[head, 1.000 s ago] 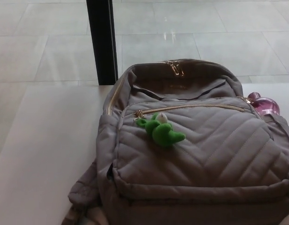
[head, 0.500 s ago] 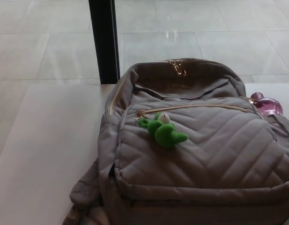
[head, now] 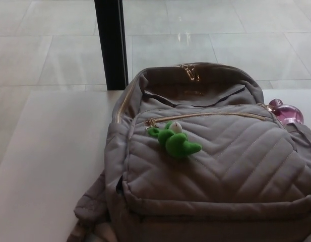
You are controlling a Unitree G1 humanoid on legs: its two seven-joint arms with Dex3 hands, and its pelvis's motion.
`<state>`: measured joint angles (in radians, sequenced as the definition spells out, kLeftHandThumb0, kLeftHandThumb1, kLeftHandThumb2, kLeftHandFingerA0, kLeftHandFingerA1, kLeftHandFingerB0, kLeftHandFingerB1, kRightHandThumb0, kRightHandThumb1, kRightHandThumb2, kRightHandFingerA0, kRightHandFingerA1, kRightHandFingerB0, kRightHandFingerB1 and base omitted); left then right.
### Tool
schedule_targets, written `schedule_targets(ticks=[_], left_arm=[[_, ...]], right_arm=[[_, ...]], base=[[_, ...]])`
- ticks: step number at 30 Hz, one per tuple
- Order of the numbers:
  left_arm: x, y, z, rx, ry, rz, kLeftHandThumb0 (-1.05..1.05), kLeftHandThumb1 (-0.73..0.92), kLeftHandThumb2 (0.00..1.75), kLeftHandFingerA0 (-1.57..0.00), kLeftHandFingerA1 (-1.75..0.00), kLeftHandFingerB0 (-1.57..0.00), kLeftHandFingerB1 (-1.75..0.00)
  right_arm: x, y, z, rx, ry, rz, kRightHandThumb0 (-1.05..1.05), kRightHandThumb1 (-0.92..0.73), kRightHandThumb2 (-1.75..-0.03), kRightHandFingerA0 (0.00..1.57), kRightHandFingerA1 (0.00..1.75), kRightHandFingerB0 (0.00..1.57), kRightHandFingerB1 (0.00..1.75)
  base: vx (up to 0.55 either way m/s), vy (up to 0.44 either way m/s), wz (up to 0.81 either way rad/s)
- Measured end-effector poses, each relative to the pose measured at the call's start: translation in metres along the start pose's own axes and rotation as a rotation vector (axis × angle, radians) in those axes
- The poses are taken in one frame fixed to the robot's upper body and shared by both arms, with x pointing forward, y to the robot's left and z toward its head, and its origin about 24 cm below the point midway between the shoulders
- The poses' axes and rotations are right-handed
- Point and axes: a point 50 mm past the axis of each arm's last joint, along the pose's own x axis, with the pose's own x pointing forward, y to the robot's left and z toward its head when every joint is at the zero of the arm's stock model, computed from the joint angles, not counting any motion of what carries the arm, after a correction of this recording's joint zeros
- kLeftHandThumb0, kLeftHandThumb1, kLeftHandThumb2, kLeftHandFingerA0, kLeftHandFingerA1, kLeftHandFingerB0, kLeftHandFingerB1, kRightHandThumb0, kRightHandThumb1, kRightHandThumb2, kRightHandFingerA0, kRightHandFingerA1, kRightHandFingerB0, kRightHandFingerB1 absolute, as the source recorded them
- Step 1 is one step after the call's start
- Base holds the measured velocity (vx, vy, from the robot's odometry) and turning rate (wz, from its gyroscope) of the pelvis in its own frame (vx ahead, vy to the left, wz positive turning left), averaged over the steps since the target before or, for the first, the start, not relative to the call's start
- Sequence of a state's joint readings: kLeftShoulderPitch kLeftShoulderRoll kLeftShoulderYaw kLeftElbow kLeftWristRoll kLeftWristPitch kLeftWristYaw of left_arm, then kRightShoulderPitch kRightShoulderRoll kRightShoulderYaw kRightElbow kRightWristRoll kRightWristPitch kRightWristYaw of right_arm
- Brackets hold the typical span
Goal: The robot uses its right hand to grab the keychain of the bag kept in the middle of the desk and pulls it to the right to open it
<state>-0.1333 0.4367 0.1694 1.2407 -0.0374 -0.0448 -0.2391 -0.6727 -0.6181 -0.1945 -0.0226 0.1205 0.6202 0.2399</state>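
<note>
The head view shows only part of the work area, and no robot hand appears in it, neither the left one nor the right one, so I cannot tell how their fingers stand.

The grey quilted bag (head: 210, 161) lies on the pale surface (head: 49, 166), with its front side up and its top toward the far edge. Its lower part and its right side are cut off by the picture border, so the full shape is not visible. A strap or fold of fabric at the lower left corner is also cut off and hard to read.

The green plush keychain (head: 176, 141) rests on the front pocket, near the left end of the gold zipper (head: 210, 115), and it seems to hang from the zipper pull there; the small link between them is too small to see clearly. This zipper line runs closed across the pocket to the right. A second gold zipper pull (head: 189, 72) sits at the top of the bag.

Behind the right shoulder of the bag, a pink shiny object (head: 285, 112) is half hidden; what it is, I cannot tell. A dark vertical post (head: 110, 43) stands beyond the surface, against a tiled floor (head: 44, 45).
</note>
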Motion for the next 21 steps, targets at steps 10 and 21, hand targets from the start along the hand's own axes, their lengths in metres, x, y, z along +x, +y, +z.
schedule_targets(ticks=[10,21], left_arm=[[0.0,0.0,-0.003,0.0,0.01,-0.002,-0.73,0.74,0.62,-0.43,-0.53,-0.4,-0.42],[-0.003,0.004,-0.012,0.004,0.032,0.005,-0.73,0.74,0.62,-0.43,-0.53,-0.4,-0.42]], right_arm=[[0.001,0.004,-0.001,0.013,0.023,0.014,-0.74,-0.66,-0.61,0.48,0.47,0.28,0.31],[-0.001,0.009,0.001,0.018,0.015,0.029,-0.74,-0.66,-0.61,0.48,0.47,0.28,0.31]], base=[[0.0,0.0,0.0],[0.0,0.0,0.0]])
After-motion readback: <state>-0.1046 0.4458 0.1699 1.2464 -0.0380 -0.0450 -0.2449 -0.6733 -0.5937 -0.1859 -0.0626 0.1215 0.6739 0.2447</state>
